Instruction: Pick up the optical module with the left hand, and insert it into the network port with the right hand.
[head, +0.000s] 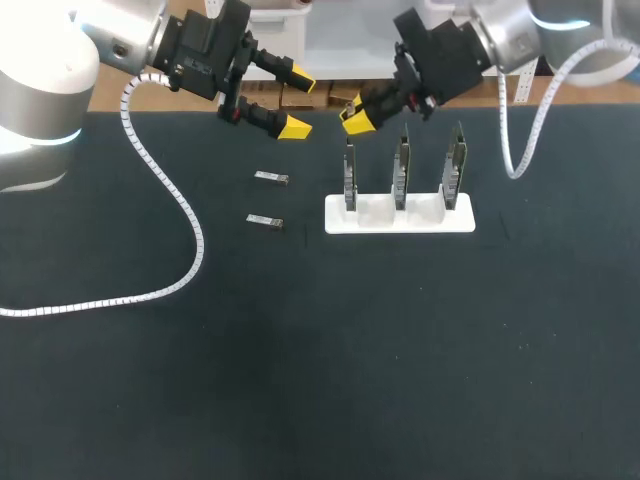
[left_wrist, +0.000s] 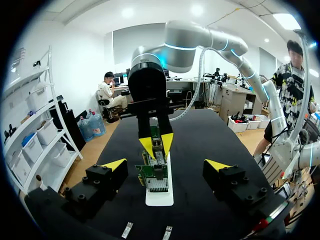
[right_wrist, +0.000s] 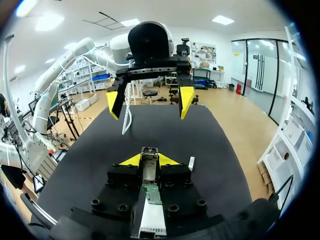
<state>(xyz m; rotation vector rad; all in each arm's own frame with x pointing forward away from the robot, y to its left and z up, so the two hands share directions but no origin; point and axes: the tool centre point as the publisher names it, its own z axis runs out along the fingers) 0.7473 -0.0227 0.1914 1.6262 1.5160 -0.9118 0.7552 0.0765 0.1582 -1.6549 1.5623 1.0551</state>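
**Module** (right_wrist: 149, 155): held between the two fingers of the right gripper (head: 356, 114), which is closed on it from both sides. One end of the module projects ahead of the yellow tips. The gripper hangs over the left end of the stand (head: 385, 226), just above the left board (head: 350, 180). The views do not settle whether the module touches that board.

**Stand**: a white base carrying three upright green boards in a row, the middle board (head: 401, 172) and the right board (head: 455, 168) beside the first. In the left wrist view a metal port (left_wrist: 157, 185) shows at the top of the nearest board.

**Left gripper** (head: 296, 103): fingers spread wide and holding nothing. It sits above the table's far edge, to the left of the right gripper and facing it.

**Other modules**: a second module (head: 271, 178) and a third module (head: 265, 221) lie flat on the black table (head: 300, 360), left of the stand and apart from each other.

**Cable** (head: 190, 245): white and coiled, trailing from the left arm across the table.
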